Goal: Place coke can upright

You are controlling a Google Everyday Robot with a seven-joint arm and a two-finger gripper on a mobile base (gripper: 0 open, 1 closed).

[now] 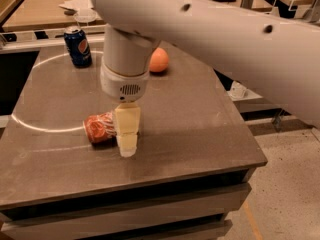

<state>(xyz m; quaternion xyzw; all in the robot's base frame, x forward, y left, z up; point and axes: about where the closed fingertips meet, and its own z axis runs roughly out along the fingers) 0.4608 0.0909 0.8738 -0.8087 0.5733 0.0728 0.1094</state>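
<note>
The coke can [99,128], red-orange with white script, lies on its side on the dark grey table [200,119], left of the middle. My gripper [127,136] hangs straight down from the big white arm [200,29], directly in front of the can's right end and covering it. Its cream tip is still above the table surface. I cannot tell whether it touches the can.
A dark blue Pepsi can [78,45] stands upright at the back left. An orange [159,60] lies at the back middle. A white circle line [45,126] is marked on the tabletop. White bottles [239,90] stand beyond the table's right edge.
</note>
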